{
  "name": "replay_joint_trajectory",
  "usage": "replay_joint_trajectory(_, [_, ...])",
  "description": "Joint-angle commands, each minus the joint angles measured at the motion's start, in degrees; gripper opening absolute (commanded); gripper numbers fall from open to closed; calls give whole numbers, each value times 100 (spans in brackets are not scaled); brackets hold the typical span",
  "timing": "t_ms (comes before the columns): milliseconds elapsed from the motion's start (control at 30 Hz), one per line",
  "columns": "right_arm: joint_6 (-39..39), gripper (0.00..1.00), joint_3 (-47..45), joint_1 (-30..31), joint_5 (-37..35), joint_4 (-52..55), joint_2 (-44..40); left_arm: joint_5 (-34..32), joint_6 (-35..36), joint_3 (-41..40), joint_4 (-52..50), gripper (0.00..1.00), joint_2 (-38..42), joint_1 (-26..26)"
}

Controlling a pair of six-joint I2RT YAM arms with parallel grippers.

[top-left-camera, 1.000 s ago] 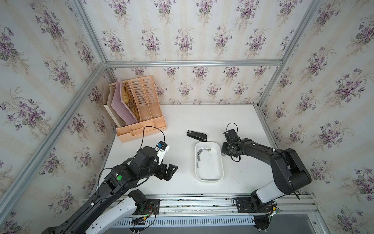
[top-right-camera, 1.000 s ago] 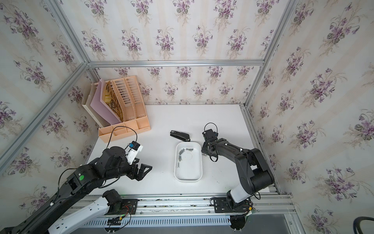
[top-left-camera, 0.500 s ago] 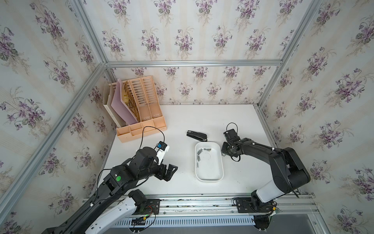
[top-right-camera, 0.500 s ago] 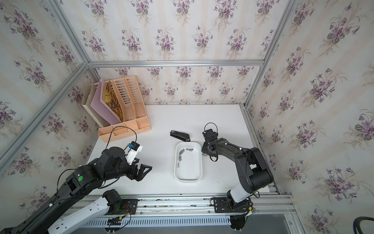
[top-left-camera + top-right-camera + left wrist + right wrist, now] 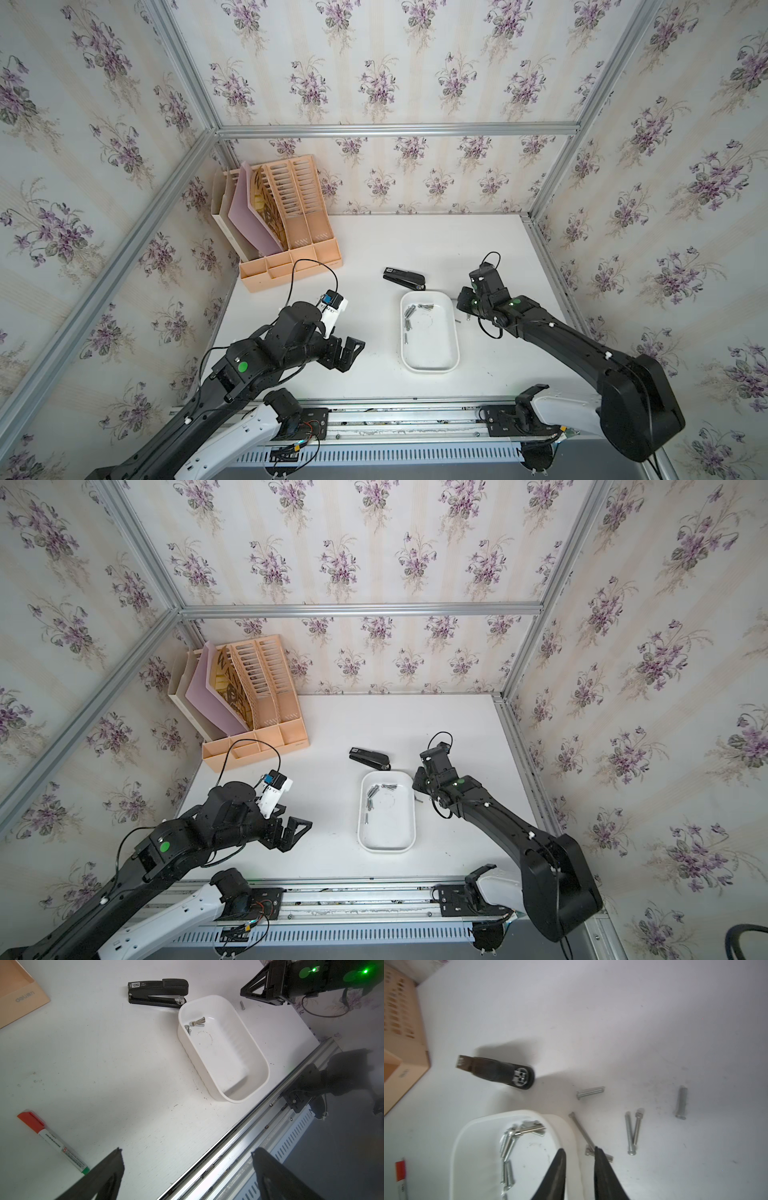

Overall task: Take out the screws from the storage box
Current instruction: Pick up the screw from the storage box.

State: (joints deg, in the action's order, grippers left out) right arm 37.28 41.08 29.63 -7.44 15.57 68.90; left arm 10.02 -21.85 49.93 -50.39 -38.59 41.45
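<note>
The white storage box [image 5: 432, 369] [image 5: 386, 849] [image 5: 224, 1059] [image 5: 529, 1157] lies at the table's middle front. Several silvery screws [image 5: 411, 316] [image 5: 374, 793] [image 5: 195, 1023] [image 5: 510, 1140] sit bunched in its far left corner. More screws [image 5: 631, 1132] [image 5: 241, 1004] lie on the table just right of the box. My right gripper [image 5: 461, 301] [image 5: 417, 781] [image 5: 579, 1149] hangs over the box's far right rim, jaws slightly apart and empty. My left gripper [image 5: 353, 353] [image 5: 297, 831] [image 5: 187, 1150] hovers left of the box, wide open and empty.
A black stapler [image 5: 405, 277] [image 5: 158, 991] [image 5: 500, 1072] lies just behind the box. A peach file organizer [image 5: 286, 224] stands at the back left. A red-capped, green-tipped pen [image 5: 54, 1140] lies on the table near my left arm. The metal rail [image 5: 395, 415] runs along the front edge.
My right gripper's jaws have parted from shut. That gripper has risen; my left arm stays about where it was.
</note>
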Motion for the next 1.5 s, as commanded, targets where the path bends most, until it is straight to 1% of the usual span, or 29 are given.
replay_joint_trajectory(0, [-214,27,-18,695,-553,-321,-385,-31,-13,-10,28,99,-34,2])
replay_joint_trajectory(100, [-409,25,63,1272,-824,-462,-424,-74,-22,-10,14,99,-35,-2])
replay_joint_trajectory(200, [-583,25,152,1670,-808,-623,-232,-115,-21,-3,4,99,-26,3])
replay_joint_trajectory(267, [-608,24,238,1802,-712,-661,41,-115,-26,-8,11,99,-43,2])
replay_joint_trajectory(400, [-603,20,487,1871,-294,-666,817,-105,-21,-6,10,99,-61,3])
replay_joint_trajectory(500, [-668,21,631,1956,-83,-691,1259,-153,-27,-4,-5,99,-61,2])
replay_joint_trajectory(633, [-669,23,688,1985,245,-765,1631,-143,-13,5,5,99,-26,-3])
replay_joint_trajectory(700, [-669,23,788,1988,330,-693,1851,-141,-4,-8,12,99,-39,1])
replay_joint_trajectory(833, [-651,21,992,1986,309,-473,2239,-150,-5,-9,20,99,-61,-5])
replay_joint_trajectory(1000, [-670,18,1167,2006,443,-362,2684,-119,5,-5,26,99,-52,-3])
replay_joint_trajectory(1167, [-665,11,1277,2036,376,-204,2992,-89,5,-5,22,99,-39,-3])
replay_joint_trajectory(1367, [-643,13,1245,2056,238,-125,3001,-107,-4,-10,16,99,-26,3])
replay_joint_trajectory(1467, [-632,14,1327,2056,188,-25,3138,-79,-11,-10,15,99,-32,0])
